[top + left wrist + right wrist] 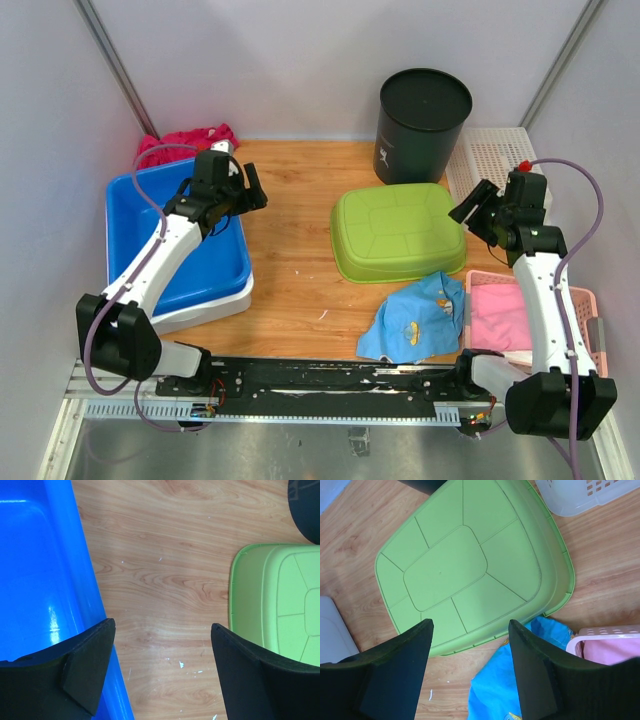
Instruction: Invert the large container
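Note:
The large green container (pixel 398 230) lies mid-table with its ribbed bottom facing up and its rim on the wood. It also shows in the left wrist view (pixel 280 610) and the right wrist view (pixel 470 565). My left gripper (pixel 246 186) is open and empty, above the wood between the blue tub (pixel 190 275) and the green container; its jaws (pixel 163 625) frame bare wood. My right gripper (pixel 474 206) is open and empty, just right of the container; in its own view (pixel 471 622) it hangs over the container's near rim.
A black bin (pixel 423 110) stands behind the green container. A white basket (pixel 495 160) is at the back right. A pink basket (pixel 585 300) holds pink cloth at the right front. A blue patterned cloth (pixel 415 320) lies against the container's front. A red cloth (pixel 185 140) lies behind the blue tub.

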Robot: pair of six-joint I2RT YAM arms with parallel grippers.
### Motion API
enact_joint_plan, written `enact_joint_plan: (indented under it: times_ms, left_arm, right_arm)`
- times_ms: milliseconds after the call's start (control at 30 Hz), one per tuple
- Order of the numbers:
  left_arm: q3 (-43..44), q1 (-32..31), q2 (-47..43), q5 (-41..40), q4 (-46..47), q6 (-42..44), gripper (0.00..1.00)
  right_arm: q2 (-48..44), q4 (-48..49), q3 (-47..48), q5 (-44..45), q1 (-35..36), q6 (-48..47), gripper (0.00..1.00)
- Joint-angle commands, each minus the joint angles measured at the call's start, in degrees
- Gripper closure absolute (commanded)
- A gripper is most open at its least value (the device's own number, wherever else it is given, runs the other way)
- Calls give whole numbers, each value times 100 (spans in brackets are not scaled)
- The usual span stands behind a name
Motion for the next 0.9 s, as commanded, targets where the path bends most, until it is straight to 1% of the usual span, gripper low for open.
enact_joint_plan:
  times_ms: [0,67,167,267,367,467,567,733,867]
  left_arm:
    - [96,-112,-397,-300,5,-48,20]
    - [263,-275,-587,-617,-166,-9,20]
    - [358,-311,-781,-1116,-317,38,18]
    - [381,-304,-591,-1717,-608,54,9]
    - [210,-303,-333,-1798,-619,-18,1]
    - [1,-301,-101,-1600,-478,-138,1]
    - [-183,-303,43,-1455,-293,-200,12]
    - [-370,-302,198,-1520,-134,-213,37]
    - [-255,-303,178,-1537,-333,-201,58]
  right_arm:
    - [-83,57,-69,81,89,-42,37]
    - [-39,100,-48,35,89,-38,37]
    - [33,159,-54,-61,89,-5,37]
    - [71,206,-91,-139,89,17,37]
    - [50,214,-112,-168,89,10,37]
    - [-8,206,-123,-158,89,-16,37]
    - [-95,177,-127,-96,89,-58,37]
    - [-204,100,-124,-9,89,-128,37]
    - [-226,82,-129,-14,89,-135,37]
